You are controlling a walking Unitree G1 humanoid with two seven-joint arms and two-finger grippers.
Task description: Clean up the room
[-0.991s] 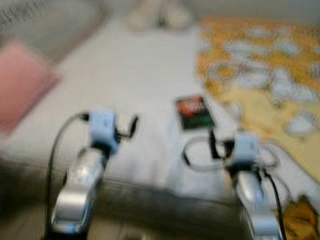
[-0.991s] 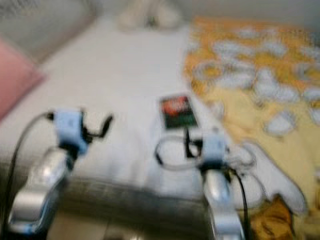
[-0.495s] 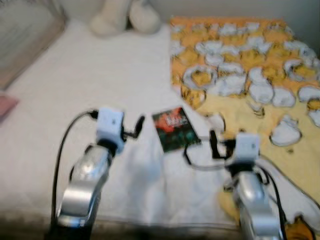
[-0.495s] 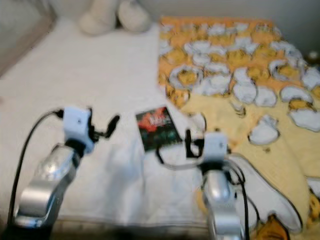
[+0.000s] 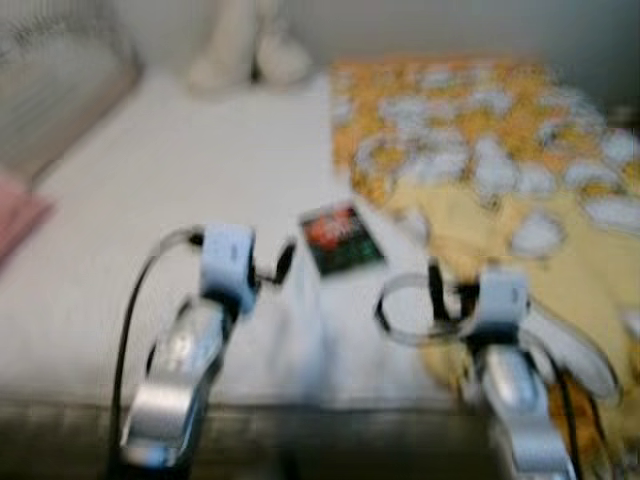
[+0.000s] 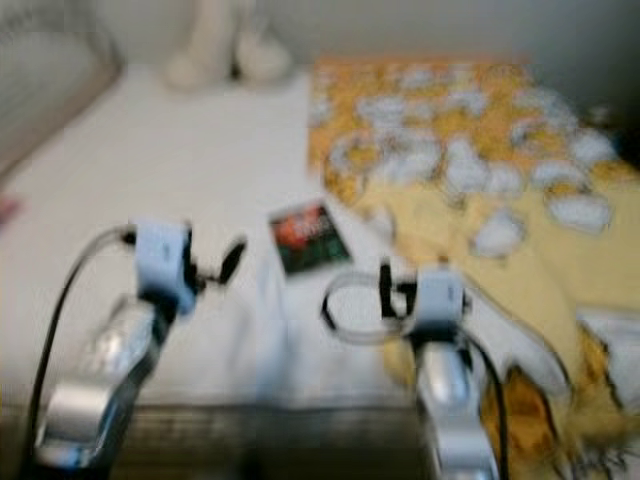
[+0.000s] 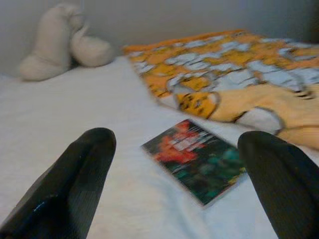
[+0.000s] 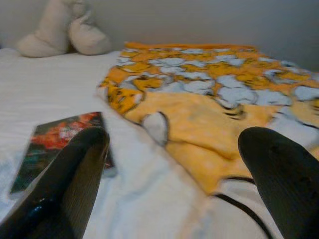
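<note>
A small book with a red and green cover (image 5: 341, 239) lies flat on the white bed (image 5: 180, 170), beside the edge of an orange and yellow patterned blanket (image 5: 500, 150). My left gripper (image 7: 177, 184) is open and hovers just short of the book (image 7: 197, 159), which lies ahead between its fingers (image 7: 75, 174). My right gripper (image 8: 174, 184) is open too, low over the blanket's near edge (image 8: 199, 129), with the book (image 8: 55, 144) off to one side behind one finger. Both arms reach forward over the bed's front edge.
A cream stuffed toy (image 5: 245, 50) sits at the far end of the bed by the wall. A grey cushion (image 5: 50, 80) and a pink pillow (image 5: 15, 220) lie at the left. The bed's grey front edge (image 5: 300, 430) runs across below the arms.
The camera has kept shifting and blurring, so the whole scene slid in view. Both arms stay stretched forward with open fingers, the book a little nearer the left gripper.
</note>
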